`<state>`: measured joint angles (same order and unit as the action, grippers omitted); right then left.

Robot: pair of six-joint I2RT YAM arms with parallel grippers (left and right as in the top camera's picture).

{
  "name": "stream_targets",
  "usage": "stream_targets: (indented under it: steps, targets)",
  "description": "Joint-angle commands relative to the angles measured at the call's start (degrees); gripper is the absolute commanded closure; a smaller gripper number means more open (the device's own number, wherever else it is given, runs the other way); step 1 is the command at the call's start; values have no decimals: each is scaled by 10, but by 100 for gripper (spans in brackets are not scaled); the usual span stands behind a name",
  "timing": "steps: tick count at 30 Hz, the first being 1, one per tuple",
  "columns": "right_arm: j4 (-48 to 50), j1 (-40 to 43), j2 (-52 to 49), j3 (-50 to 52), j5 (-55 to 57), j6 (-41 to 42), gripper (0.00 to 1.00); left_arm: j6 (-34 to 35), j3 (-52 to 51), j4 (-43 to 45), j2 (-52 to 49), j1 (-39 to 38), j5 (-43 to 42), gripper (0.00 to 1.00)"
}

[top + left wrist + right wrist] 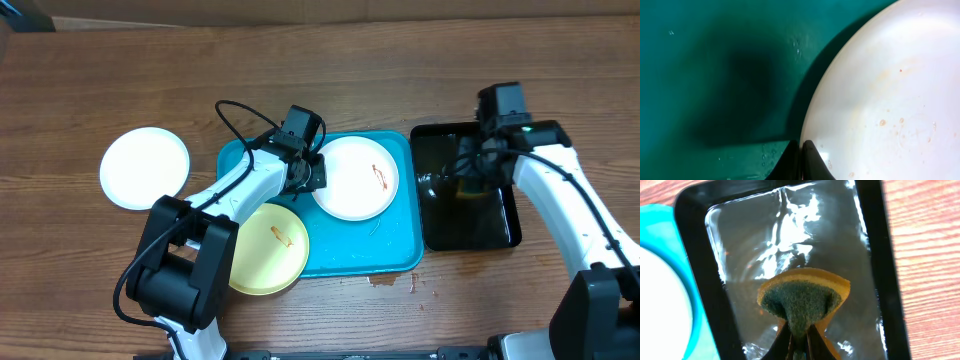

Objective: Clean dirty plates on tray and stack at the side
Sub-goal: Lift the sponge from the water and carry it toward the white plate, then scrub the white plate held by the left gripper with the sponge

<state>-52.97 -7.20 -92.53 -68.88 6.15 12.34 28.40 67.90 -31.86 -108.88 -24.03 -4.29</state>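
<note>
Item: smeared white round shallow plate [355, 178], lying flat in the right rear part of the large turquoise rectangular plastic tray [395, 255], a short red-orange streak near its right side and faint droplets across its face. Judged light, rigid and thin-walled, with a glossy, wet-looking surface likely to slide on the tray floor; the raised rim is the only sensible hold. Left gripper [801, 155]: jaws clenched at that plate's left rim, one finger on the tray side and one on the plate side, seemingly pinching the edge to steady it. Item: pale yellow round plate [268, 248], at the tray's front left corner and overhanging its rim, carrying a small orange smear; same handling expected, and the overhanging edge offers easy access. Item: clean-looking white round plate [145, 167], on the wooden tabletop [90, 70] well left of the tray, marking the likely stacking spot. Right gripper [799, 330]: grasping a folded green-and-tan scouring sponge [802, 297], soft and compressible, held over the narrow black glossy tray [465, 190], which holds a film of water and sits just beside the turquoise tray's right edge. Room: the tray's front right corner is bare, and open tabletop lies along the rear edge and far left. The left arm crosses the tray's left half, so a sponge approach from the right looks least obstructed.
</note>
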Motion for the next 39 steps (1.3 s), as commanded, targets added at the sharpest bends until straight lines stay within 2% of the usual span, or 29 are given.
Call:
stream_targets:
  steps: [1,2,3,4,5,7,8,10,11,15,16,18,20,32,39]
  targets:
    - [3,-32,6,-10,71,-2,96,-1,-3,-21,-5,-4,-21,92]
    - [1,-40,6,-10,86,-2,96,-1,-3,-24,-5,-4,-22,79]
    - [-2,-47,6,-10,95,-2,96,-1,-3,-26,-5,-4,-22,62]
    - [-4,-52,6,-10,95,-2,96,-1,-3,-25,-5,-4,-21,53]
    - [-4,-56,6,-10,94,-1,96,-1,-3,-18,-5,-4,-19,50]
    - [-3,-62,6,-9,92,-2,96,-1,-3,2,-5,-3,-15,51]
    - [-3,-63,6,-9,92,-2,96,-1,-3,11,-5,-3,-14,60]
    - [-5,-63,6,-9,92,-1,96,-1,-3,20,-5,-3,-15,91]
    - [-8,-63,6,-8,92,-2,96,-1,-3,18,-5,-3,-15,96]
    - [-4,-63,6,-9,97,-2,96,2,-3,-10,-5,-4,-16,96]
    - [4,-63,6,-9,99,-2,96,1,-3,-18,-5,-4,-16,93]
    - [15,-64,6,-11,99,-4,96,1,-3,-22,-5,-4,-16,80]
    - [19,-65,6,-19,99,-4,96,1,-3,-21,-5,-4,-15,75]
    - [72,-155,0,-32,62,-40,96,1,-3,-11,-5,-4,-15,71]
    - [109,-197,-52,-31,62,-41,96,1,-3,-11,-5,-4,-15,70]
